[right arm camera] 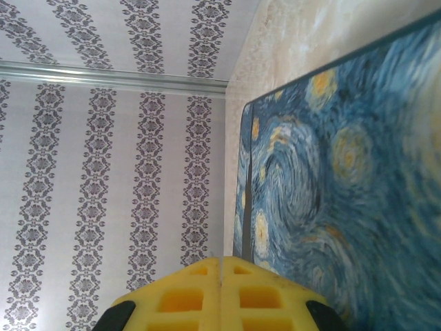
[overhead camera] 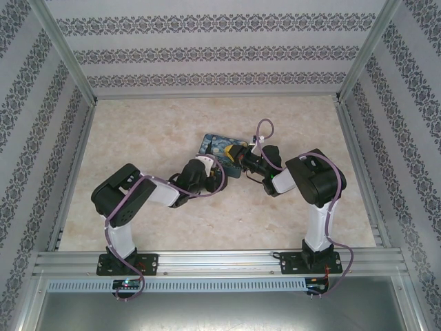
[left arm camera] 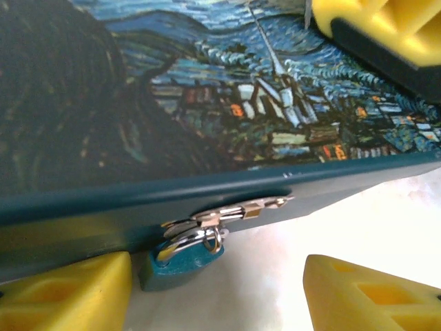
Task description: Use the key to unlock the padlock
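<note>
Left gripper spread, padlock between fingers, just beside one.

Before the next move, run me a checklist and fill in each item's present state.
1. Padlock hooked through the hasp of the tin, closed: ok.
2. Left gripper open, padlock between its fingers: ok.
3. Right gripper shut, over the tin's lid: ok.
4. Key held in right gripper: cannot tell.
5. Padlock's keyhole reachable: cannot tell.
</note>
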